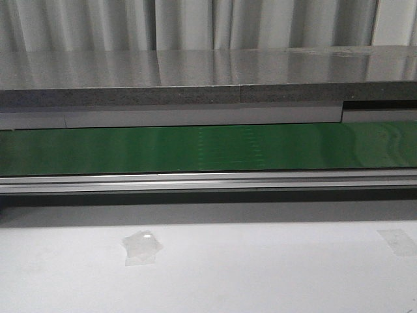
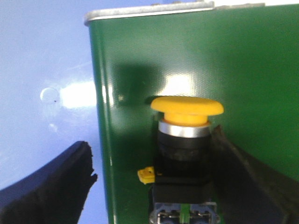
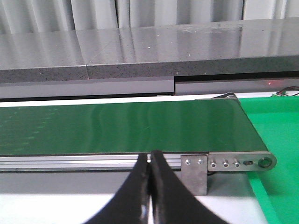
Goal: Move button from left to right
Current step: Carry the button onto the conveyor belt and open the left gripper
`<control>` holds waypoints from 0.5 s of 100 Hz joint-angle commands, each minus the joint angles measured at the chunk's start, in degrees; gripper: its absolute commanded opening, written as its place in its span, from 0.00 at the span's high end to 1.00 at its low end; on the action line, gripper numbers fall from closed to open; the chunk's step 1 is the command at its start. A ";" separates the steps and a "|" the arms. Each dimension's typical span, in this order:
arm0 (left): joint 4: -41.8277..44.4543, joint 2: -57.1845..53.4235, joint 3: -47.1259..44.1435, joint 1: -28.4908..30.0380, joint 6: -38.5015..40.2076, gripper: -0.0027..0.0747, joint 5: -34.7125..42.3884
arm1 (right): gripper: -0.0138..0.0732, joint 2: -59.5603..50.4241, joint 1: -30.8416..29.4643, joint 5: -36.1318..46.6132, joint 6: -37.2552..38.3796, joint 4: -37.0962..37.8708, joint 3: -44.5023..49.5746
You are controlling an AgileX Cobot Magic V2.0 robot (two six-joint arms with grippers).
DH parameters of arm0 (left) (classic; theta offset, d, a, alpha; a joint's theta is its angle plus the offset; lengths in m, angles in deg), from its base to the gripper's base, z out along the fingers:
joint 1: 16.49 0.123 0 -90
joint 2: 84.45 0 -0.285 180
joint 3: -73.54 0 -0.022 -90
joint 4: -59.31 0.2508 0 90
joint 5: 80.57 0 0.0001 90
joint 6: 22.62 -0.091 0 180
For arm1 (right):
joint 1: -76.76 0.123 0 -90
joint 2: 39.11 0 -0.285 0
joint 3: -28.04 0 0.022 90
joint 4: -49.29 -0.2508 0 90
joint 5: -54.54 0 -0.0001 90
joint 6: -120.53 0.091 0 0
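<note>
Left pincer point(image 2: 154, 179): the left wrist view looks down past its two black padded fingers point(image 2: 51, 184). They stand wide apart. One finger hangs over the pale surface point(image 2: 42, 51), clear of everything; the other lies against the side of the button.

Button: a small push button with a round orange-yellow cap, a silver collar and a dark blocky body with bluish marks point(image 2: 184, 149) lies on its side between the left fingers, on the green belt of the conveyor point(image 2: 224, 56), near the belt's edge and end. A small yellow tab sticks out of its body.

Left hold: the fingers straddle the button but have not closed on it; one side shows a clear gap.

Right pincer point(image 3: 150, 189): its two black fingers are pressed together with nothing between them, pointing level toward the conveyor's silver side rail point(image 3: 70, 161).

Right wrist view only: the rounded end of the green belt, a metal bracket with screws point(image 3: 194, 175), and a bright green mat point(image 3: 275, 140) beyond the belt's end.

Front view: a long stretch of the belt, a grey stone-like ledge point(image 1: 195, 78) behind it, pale curtains, and patches of clear tape point(image 1: 142, 248) on the white surface in front. Neither arm nor button appears there.
</note>
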 commanded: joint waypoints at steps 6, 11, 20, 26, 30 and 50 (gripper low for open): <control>-4.41 -4.18 1.25 -0.36 -2.29 0.30 1.87 | 0.92 -1.17 0.26 4.69 -0.27 0.26 -0.84; -6.80 -5.28 1.25 -0.36 -3.70 0.30 2.24 | 0.92 -1.17 0.26 4.69 -0.27 0.26 -0.84; -10.74 -7.92 1.25 -0.36 -6.59 0.30 2.37 | 0.92 -1.17 0.26 4.69 -0.27 0.26 -0.84; -12.73 -9.99 1.25 -0.36 -7.59 0.30 2.37 | 0.92 -1.17 0.26 4.69 -0.27 0.26 -0.84; -13.49 -11.21 1.25 -0.36 -7.75 0.30 2.37 | 0.92 -1.17 0.26 4.69 -0.27 0.26 -0.84; -17.66 -19.66 0.16 -0.36 -10.83 0.30 4.08 | 0.92 -1.17 0.26 4.69 -0.27 0.26 -0.84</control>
